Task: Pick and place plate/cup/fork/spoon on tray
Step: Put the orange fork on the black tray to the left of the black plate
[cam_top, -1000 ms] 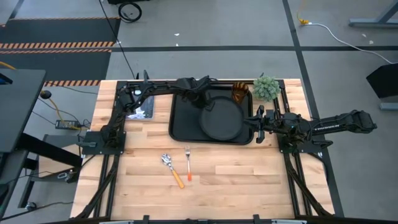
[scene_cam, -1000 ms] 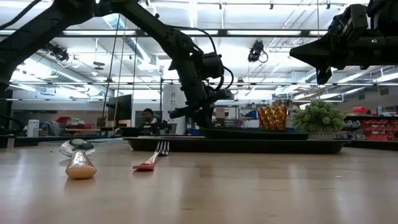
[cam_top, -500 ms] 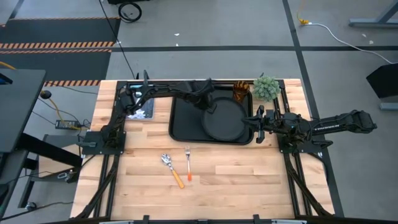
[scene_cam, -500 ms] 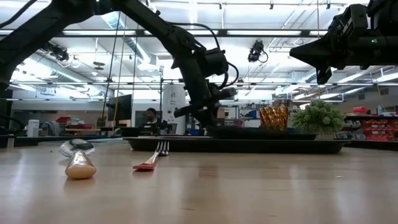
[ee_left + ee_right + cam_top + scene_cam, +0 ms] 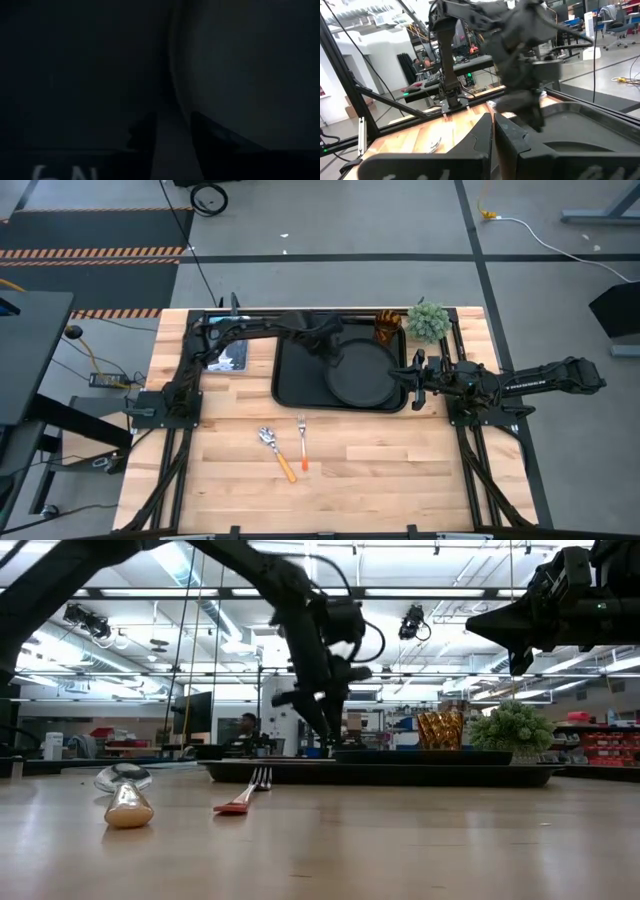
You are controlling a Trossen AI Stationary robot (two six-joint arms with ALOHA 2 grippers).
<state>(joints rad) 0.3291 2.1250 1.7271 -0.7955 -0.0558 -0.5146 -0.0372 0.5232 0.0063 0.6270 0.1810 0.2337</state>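
Nearest on the bench [image 5: 400, 470] lie the spoon [image 5: 274, 448] and, just to its right, the fork [image 5: 301, 442], both just short of the tray [image 5: 285, 380], handles toward the near edge. Beyond them the tray holds the plate [image 5: 362, 372] in its right half, lying flat. My right gripper [image 5: 411, 380] hovers at the tray's right rim with its fingers [image 5: 507, 132] pressed together on nothing. My left gripper [image 5: 328, 350] is over the tray's far part, at the plate's left far rim, raised above it in the low view [image 5: 322, 710]; its fingers [image 5: 145, 135] stand slightly apart, empty. Farthest, the cup [image 5: 387, 327] stands upright in the tray's far right corner, just left of a small green plant [image 5: 428, 321].
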